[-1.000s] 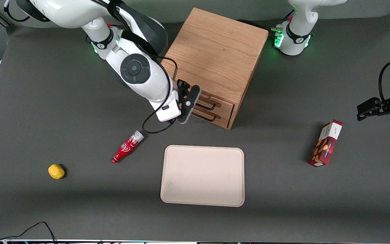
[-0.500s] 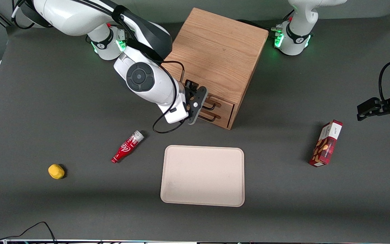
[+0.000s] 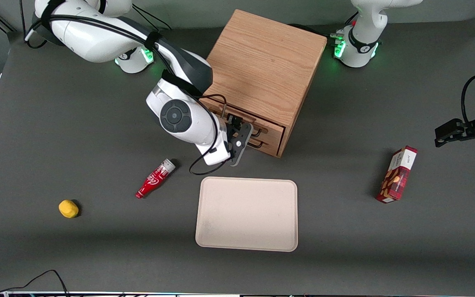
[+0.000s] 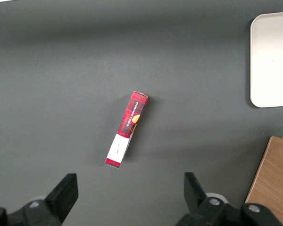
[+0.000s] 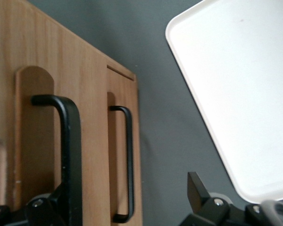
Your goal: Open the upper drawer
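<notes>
The boxy oak cabinet [image 3: 262, 62] stands at the middle of the table's back. Its upper drawer [image 3: 274, 131] is shut, with a black wire bar handle [image 3: 259, 131]. The same-looking lower drawer [image 3: 273, 146] is shut too. My right gripper [image 3: 241, 139] hangs in front of the drawer fronts, at the end of the handles toward the working arm. In the right wrist view the gripper [image 5: 127, 193] is open and empty. The upper handle [image 5: 70, 150] runs close past one finger [image 5: 56, 205], the lower handle [image 5: 129, 160] lies between the fingers, and the other finger [image 5: 198, 190] is over bare table.
A beige tray [image 3: 245, 214] lies in front of the cabinet, nearer the camera, and shows in the right wrist view [image 5: 236, 94]. A red bottle [image 3: 155, 178] and a yellow object [image 3: 68, 208] lie toward the working arm's end. A red box [image 3: 397, 174] lies toward the parked arm's end.
The right arm has swung in and lowered, bringing the open gripper closer to the drawer fronts and handles. The drawers have not moved.
</notes>
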`<state>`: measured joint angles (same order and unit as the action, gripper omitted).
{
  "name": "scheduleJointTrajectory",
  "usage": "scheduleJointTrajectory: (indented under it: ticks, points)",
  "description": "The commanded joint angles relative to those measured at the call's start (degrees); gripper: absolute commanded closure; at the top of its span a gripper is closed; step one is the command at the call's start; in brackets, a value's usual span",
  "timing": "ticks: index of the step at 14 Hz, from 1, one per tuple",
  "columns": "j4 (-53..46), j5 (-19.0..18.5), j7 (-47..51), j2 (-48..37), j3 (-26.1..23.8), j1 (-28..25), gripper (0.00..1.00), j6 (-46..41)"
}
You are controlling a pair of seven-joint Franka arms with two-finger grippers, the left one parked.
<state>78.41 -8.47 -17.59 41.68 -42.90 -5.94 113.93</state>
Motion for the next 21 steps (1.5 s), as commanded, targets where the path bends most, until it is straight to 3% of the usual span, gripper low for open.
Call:
scheduleJointTrajectory:
  ticks: [1, 5, 15, 21]
  points:
    - [-3.9, -2.3, -1.9, 1.4, 1.1, -0.1, 0.0, 0.0]
    - [-8.2, -6.3, -3.8, 2.4, 2.7, -0.1, 0.0, 0.1]
    - [-14.1, -6.4, -13.3, 4.5, 10.7, 0.6, 0.0, 8.2]
    - [-16.1, -6.3, -12.8, 4.9, 11.0, 0.9, 0.0, 8.5]
